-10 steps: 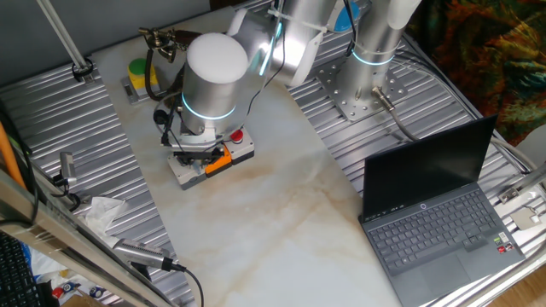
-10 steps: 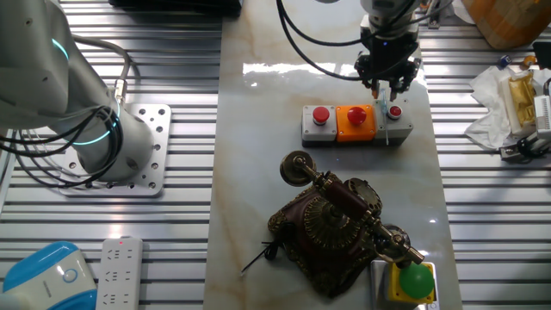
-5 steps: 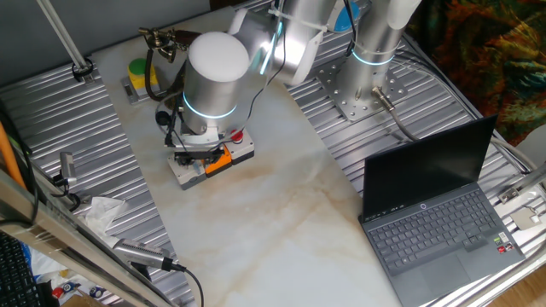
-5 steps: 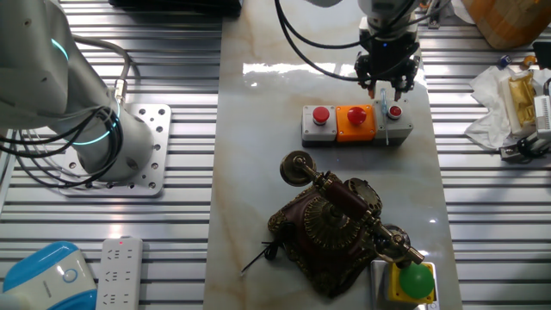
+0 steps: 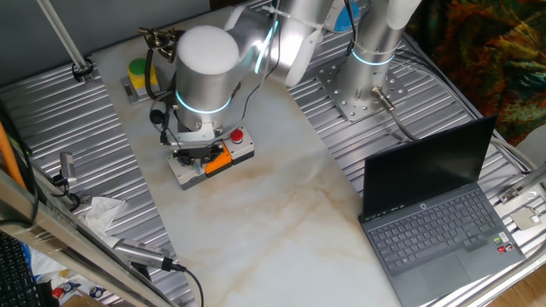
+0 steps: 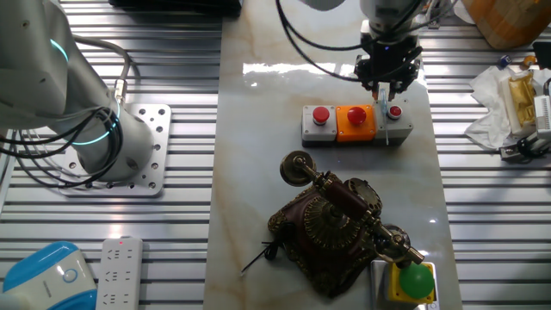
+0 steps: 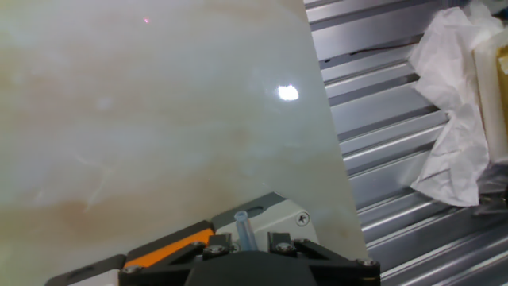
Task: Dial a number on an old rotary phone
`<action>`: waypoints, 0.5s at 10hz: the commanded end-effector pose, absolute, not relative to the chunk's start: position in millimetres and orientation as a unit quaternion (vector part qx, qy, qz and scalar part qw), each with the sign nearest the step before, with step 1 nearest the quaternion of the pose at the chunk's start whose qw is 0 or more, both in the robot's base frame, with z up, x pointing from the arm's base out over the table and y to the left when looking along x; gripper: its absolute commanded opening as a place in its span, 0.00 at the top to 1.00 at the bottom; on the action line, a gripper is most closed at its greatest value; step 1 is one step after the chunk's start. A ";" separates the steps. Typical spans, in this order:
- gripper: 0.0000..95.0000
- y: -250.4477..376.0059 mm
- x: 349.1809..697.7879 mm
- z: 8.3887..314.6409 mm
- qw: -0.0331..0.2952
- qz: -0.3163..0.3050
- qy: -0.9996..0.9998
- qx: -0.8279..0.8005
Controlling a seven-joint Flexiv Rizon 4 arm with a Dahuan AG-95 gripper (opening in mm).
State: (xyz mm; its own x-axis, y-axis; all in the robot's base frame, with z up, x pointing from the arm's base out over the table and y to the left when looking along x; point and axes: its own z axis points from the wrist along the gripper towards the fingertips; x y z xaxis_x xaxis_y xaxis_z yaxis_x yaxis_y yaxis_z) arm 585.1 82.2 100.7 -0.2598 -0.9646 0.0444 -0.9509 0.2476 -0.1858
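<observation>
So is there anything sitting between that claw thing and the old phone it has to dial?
Partly. The end effector, holding a thin clear stick, hangs over the grey button box, which lies between it and the old rotary phone. Past the box there is only bare marble up to the phone.

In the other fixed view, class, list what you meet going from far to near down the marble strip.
Pincer → grey button box → old rotary phone → green ball on its yellow block.
</observation>
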 end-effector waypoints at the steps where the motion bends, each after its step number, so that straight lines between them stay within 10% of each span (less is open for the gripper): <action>1: 0.80 82.4 584.0 100.1 0.036 -0.084 0.785 -0.612; 2: 0.80 82.4 583.8 100.0 0.035 -0.083 0.781 -0.617; 3: 0.60 82.2 583.5 99.7 0.036 -0.082 0.779 -0.620; 5: 0.60 82.3 583.2 98.8 0.038 -0.074 0.777 -0.624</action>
